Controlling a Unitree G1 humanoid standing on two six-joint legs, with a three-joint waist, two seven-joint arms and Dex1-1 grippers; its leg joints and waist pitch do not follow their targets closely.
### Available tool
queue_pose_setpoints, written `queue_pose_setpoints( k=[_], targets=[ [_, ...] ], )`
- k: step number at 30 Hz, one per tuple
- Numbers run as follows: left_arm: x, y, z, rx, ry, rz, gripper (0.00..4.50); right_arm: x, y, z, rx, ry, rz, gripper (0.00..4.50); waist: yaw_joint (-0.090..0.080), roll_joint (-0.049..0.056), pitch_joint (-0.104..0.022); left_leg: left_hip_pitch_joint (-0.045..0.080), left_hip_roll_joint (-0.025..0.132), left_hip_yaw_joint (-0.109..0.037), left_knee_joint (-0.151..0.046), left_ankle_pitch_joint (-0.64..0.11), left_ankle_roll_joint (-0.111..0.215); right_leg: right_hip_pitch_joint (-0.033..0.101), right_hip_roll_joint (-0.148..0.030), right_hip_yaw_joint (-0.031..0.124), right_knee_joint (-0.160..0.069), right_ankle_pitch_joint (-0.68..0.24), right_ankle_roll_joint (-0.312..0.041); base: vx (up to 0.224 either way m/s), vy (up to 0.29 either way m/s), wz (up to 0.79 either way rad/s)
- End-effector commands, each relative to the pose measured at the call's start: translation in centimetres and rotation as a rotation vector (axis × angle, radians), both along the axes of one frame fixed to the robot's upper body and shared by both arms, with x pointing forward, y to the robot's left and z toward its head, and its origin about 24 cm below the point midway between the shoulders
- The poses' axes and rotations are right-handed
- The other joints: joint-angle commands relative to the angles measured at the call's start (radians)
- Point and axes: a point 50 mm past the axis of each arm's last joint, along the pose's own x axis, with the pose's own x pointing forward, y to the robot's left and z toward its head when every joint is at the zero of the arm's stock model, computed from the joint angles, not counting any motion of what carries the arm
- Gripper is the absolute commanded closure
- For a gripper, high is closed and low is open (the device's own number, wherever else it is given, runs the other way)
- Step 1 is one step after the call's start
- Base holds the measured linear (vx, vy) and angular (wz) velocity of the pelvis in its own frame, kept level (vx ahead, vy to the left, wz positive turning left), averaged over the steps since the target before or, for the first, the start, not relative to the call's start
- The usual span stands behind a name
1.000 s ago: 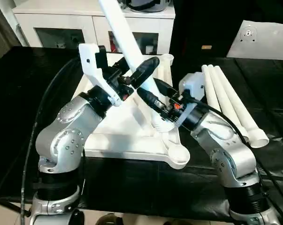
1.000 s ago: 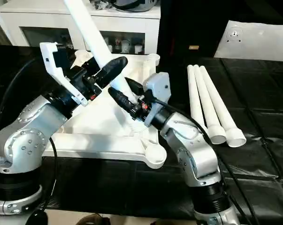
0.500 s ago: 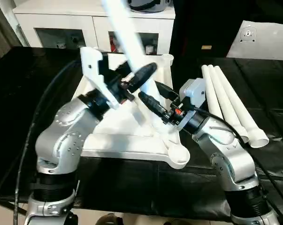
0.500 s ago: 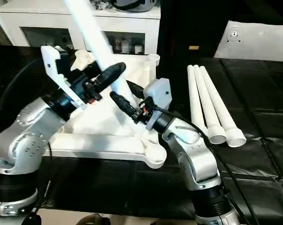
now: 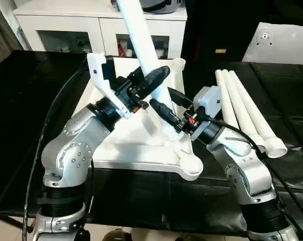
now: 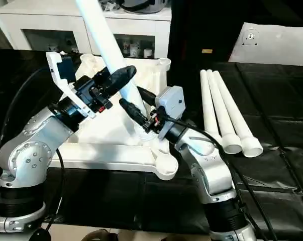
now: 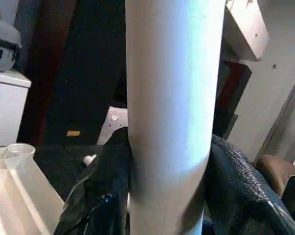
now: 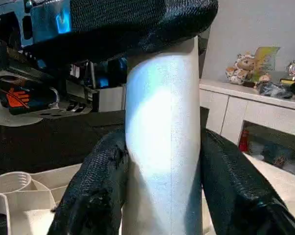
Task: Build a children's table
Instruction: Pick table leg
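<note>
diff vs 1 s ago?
The left gripper has closed its fingers on the raised leg, which now stands a little steeper. The right gripper stays clamped on the leg lower down. Tabletop and three spare legs unmoved.

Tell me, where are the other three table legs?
In the head views, the three spare legs lie side by side on the black table, right of the tabletop.

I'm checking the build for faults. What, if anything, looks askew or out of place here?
The leg held by both the left pincer and the right pincer leans away from upright over the tabletop. Three legs lie neatly alongside. Nothing looks damaged.
</note>
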Motion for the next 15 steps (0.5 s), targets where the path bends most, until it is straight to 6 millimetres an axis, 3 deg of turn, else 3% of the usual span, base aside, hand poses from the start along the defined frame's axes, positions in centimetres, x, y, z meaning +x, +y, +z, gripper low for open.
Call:
queue_pose_setpoints(
  k=[1, 8, 9, 12, 15],
  targets=[
    [0.1, -0.9, 0.5, -0.008, 0.011, -0.025, 2.67, 0.0, 0.7, 0.0, -0.024, -0.015, 0.033, 2.68, -0.002, 0.004, -0.075, 0.024, 0.067, -0.027, -0.079, -0.146, 0.015, 0.051, -0.080, 0.050, -0.070, -0.092, -0.220, 0.000, 0.000, 0.00],
    [1.7, -0.2, 0.9, -0.040, 0.117, 0.102, 2.67, 0.2, 0.8, 0.1, -0.022, -0.011, 0.003, 2.68, -0.001, 0.001, -0.076, 0.023, 0.064, -0.028, -0.077, -0.146, 0.015, 0.053, -0.080, 0.050, -0.074, -0.095, -0.217, 0.000, 0.000, 0.00],
    [1.8, -0.2, 0.9, -0.028, 0.119, 0.111, 2.67, 0.3, 0.8, 0.2, -0.001, 0.005, 0.000, 2.12, 0.000, 0.004, -0.076, 0.023, 0.064, -0.028, -0.076, -0.144, 0.018, 0.052, -0.081, 0.049, -0.073, -0.099, -0.215, 0.000, 0.000, 0.00],
    [2.0, -0.1, 0.8, -0.020, 0.126, 0.125, 2.67, 0.3, 0.7, 0.3, 0.020, 0.021, 0.009, 1.97, -0.002, 0.003, -0.077, 0.021, 0.065, -0.029, -0.076, -0.138, 0.020, 0.053, -0.080, 0.048, -0.073, -0.090, -0.215, 0.000, 0.000, 0.00],
    [2.4, 0.3, 1.0, -0.009, 0.141, 0.157, 2.67, 0.2, 0.6, 0.5, 0.043, 0.037, 0.032, 1.53, -0.002, 0.007, -0.077, 0.023, 0.065, -0.030, -0.076, -0.141, 0.021, 0.053, -0.079, 0.048, -0.072, -0.084, -0.219, 0.000, 0.000, 0.00]
  ],
)
